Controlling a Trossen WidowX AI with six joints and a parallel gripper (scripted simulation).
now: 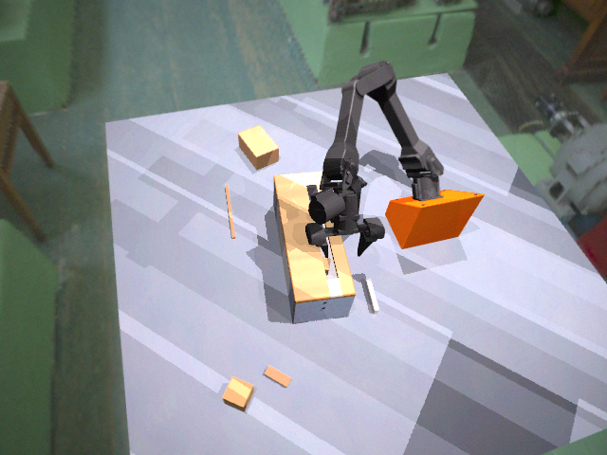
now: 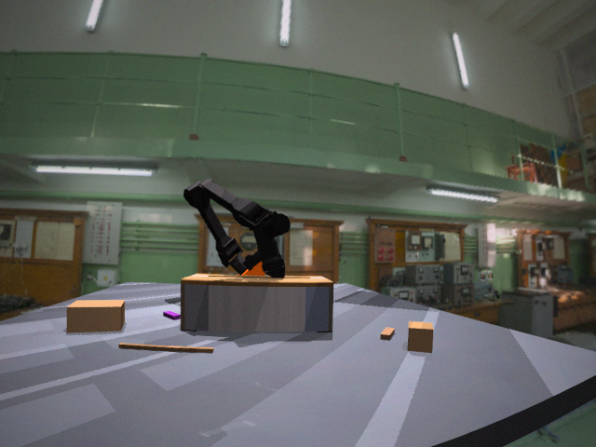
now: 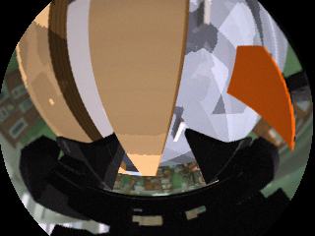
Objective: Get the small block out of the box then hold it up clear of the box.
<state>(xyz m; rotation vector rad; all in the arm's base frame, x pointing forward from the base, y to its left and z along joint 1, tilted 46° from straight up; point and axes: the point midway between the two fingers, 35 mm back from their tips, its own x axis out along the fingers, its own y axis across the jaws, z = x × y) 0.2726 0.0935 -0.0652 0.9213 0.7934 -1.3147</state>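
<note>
The box [image 1: 313, 249] is long, with a wooden top and grey sides, and lies mid-table; a narrow slot [image 1: 336, 262] runs along its top. It also shows in the exterior view [image 2: 256, 303] and in the wrist view [image 3: 134, 59]. My gripper [image 1: 342, 246] is open and empty just above the box top. Its left finger is at the slot and its right finger hangs past the box's right edge. It shows open in the wrist view [image 3: 157, 157]. A small purple block [image 2: 171, 315] lies on the table just off the box's left end in the exterior view. The arm hides it in the top view.
The orange arm base [image 1: 431, 217] stands right of the box. A white bar [image 1: 372, 295] lies by the box's near right corner. A tan box [image 1: 258, 147], a thin wooden stick [image 1: 229, 210], a small tan cube [image 1: 237, 392] and a flat tan tile [image 1: 277, 375] lie around.
</note>
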